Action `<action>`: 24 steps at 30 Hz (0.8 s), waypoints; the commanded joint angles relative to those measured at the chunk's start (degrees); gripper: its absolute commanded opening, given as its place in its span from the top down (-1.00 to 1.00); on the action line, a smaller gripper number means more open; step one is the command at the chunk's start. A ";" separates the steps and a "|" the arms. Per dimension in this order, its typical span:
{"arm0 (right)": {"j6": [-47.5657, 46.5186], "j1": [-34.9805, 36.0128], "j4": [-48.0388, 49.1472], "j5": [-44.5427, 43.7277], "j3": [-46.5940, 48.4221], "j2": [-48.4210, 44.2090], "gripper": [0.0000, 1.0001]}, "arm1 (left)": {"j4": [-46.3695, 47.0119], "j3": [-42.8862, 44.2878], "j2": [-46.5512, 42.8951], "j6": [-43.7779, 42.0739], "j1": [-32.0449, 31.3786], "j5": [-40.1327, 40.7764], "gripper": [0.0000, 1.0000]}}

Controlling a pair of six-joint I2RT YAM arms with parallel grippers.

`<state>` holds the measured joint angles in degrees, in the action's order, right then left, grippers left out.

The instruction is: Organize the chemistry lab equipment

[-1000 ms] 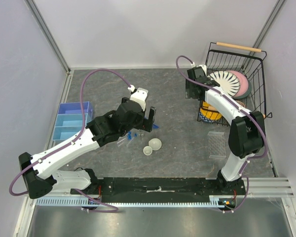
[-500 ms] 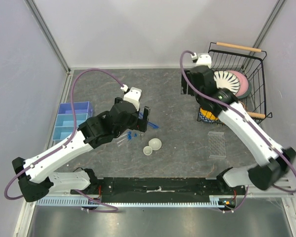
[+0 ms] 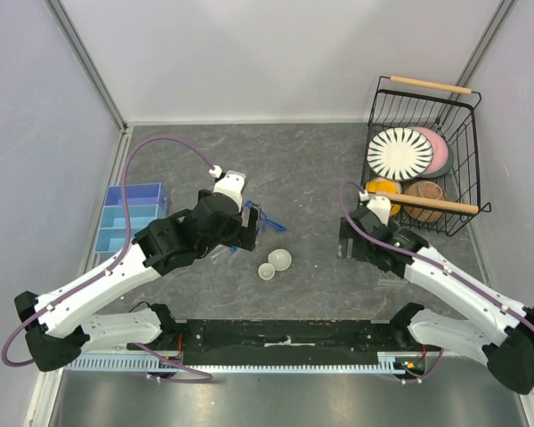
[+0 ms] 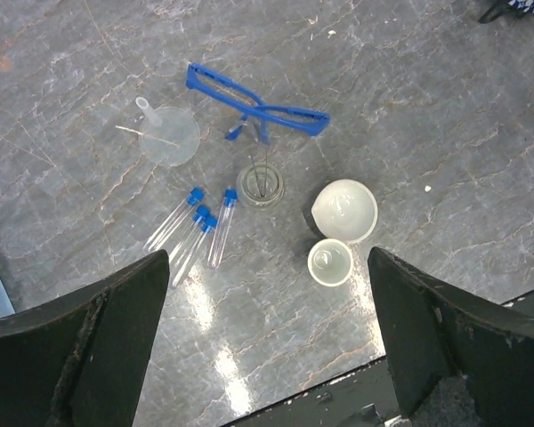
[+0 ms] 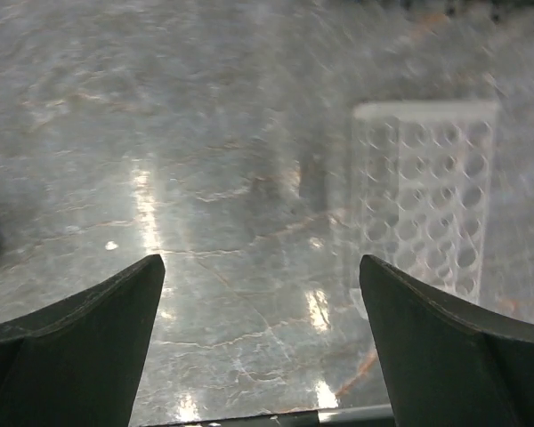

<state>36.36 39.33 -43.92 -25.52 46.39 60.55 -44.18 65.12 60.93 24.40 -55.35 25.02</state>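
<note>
**Both grippers released above the bench, equipment still loose**

The left gripper (image 4: 267,258) hangs spread wide to the left of the larger white dish (image 4: 344,210), with nothing between its fingers; the right gripper (image 5: 260,262) is likewise released and empty, well to the right of that dish.

The smaller white dish (image 4: 329,262) sits just beside the larger one, on its side nearer the arm bases; whether the two rims touch cannot be told. A small clear round jar (image 4: 260,185) stands just left of the larger dish. The blue-framed safety glasses (image 4: 258,108) lie beyond the dish, on its far side, lenses down on the grey table (image 4: 445,116). A clear funnel (image 4: 169,135) rests farther left of the dish, past the jar. Four blue-capped tubes (image 4: 196,231) lie flat, side by side, left of the dish.

The clear tube rack (image 5: 423,200) lies flat on the table well to the right of the dish, under the right gripper's right finger; its wells are empty. The black wire basket (image 3: 467,133) stands far right of the dish, toward the back; blue trays (image 3: 129,218) sit far to its left.
</note>
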 commanded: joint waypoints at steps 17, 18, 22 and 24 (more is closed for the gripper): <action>31.58 0.04 -2.40 -16.67 -15.28 -6.50 -0.96 | 2.17 -3.07 -4.06 0.91 0.07 -7.17 -1.00; 31.75 0.04 -2.40 -16.76 -15.28 -5.98 -0.96 | 2.17 -3.07 -3.97 0.91 0.07 -7.26 -1.00; 32.19 0.04 -1.96 -17.63 -15.19 -2.73 -0.96 | 2.35 -3.16 -3.62 1.09 0.07 -7.52 -1.00; 32.11 0.04 -0.47 -17.72 -15.37 -0.28 -0.96 | 2.44 -3.25 -3.53 1.17 0.07 -7.52 -1.00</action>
<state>66.37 39.27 -47.20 -40.71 31.05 56.73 -44.01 62.37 57.25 24.77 -55.35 18.74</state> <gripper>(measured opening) 0.982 0.995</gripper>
